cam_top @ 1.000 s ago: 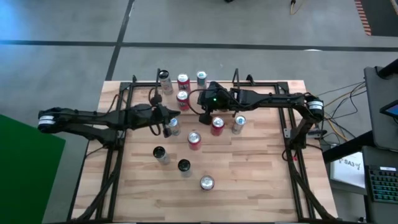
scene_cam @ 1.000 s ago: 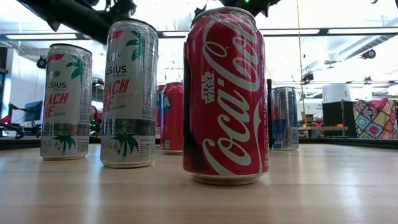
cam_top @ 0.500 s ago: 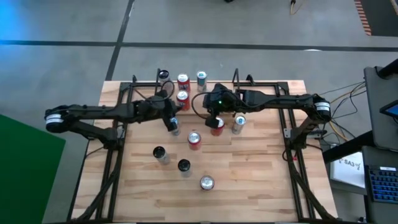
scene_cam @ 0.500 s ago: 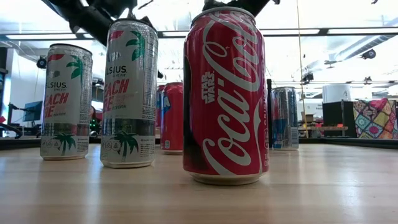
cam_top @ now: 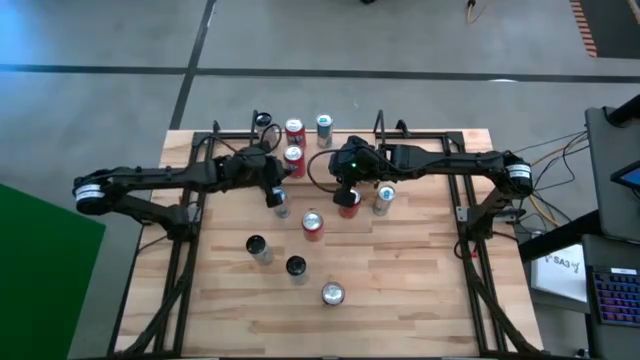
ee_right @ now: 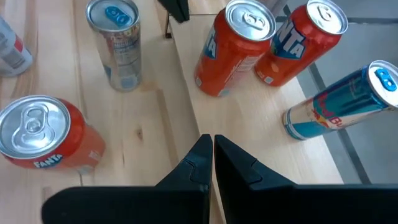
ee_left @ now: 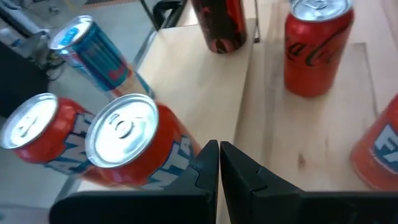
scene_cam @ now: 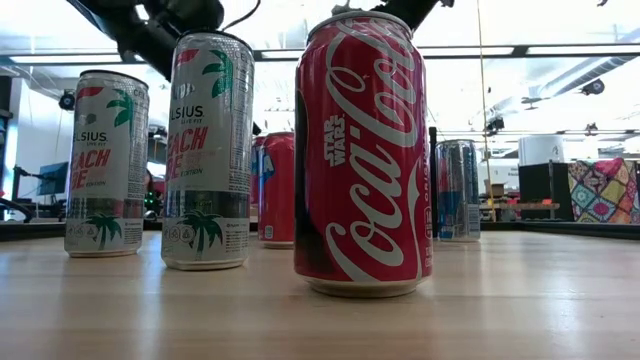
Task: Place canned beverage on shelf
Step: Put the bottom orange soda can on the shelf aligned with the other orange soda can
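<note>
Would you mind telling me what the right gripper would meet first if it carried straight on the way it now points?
Probably bare wood: the shut right gripper points between the silver can and an orange Fanta can.

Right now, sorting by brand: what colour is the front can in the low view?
Red with white script, clearest in the low view.

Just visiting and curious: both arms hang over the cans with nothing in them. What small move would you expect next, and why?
Probably the right gripper opens its fingers and drops toward an orange Fanta can nearby. Both it and the left gripper are shut and empty, so no can can be picked up for the shelf until one opens.
</note>
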### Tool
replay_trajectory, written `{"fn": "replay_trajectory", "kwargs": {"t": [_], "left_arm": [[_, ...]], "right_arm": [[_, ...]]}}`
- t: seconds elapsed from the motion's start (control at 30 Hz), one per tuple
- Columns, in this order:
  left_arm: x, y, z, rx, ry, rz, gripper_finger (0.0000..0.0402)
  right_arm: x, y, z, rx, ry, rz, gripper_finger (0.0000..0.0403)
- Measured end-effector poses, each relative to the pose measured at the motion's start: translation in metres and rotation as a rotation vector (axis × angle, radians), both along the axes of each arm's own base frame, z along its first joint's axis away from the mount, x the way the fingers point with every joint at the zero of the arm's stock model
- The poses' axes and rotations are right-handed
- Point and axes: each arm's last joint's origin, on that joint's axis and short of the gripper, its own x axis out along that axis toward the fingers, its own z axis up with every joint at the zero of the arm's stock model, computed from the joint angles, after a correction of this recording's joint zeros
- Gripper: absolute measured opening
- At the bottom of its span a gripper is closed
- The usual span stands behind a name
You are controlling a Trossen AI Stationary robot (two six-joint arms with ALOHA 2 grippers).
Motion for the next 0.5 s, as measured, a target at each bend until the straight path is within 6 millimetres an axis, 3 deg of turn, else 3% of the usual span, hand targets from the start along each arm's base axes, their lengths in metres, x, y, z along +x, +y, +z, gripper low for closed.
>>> {"fn": "replay_trajectory", "kwargs": {"t": [0.2, 0.5], "left_arm": [[0.005, 0.018, -0.011, -0.019, 0.005, 0.037, 0.0000], [0.008, 0.029, -0.015, -0.009, -0.011, 0.070, 0.0000]], "right_arm": [[0.002, 0.000, 0.002, -0.005, -0.022, 0.000, 0.0009], [0.002, 0.000, 0.002, -0.003, -0.029, -0.002, 0.0009]]}}
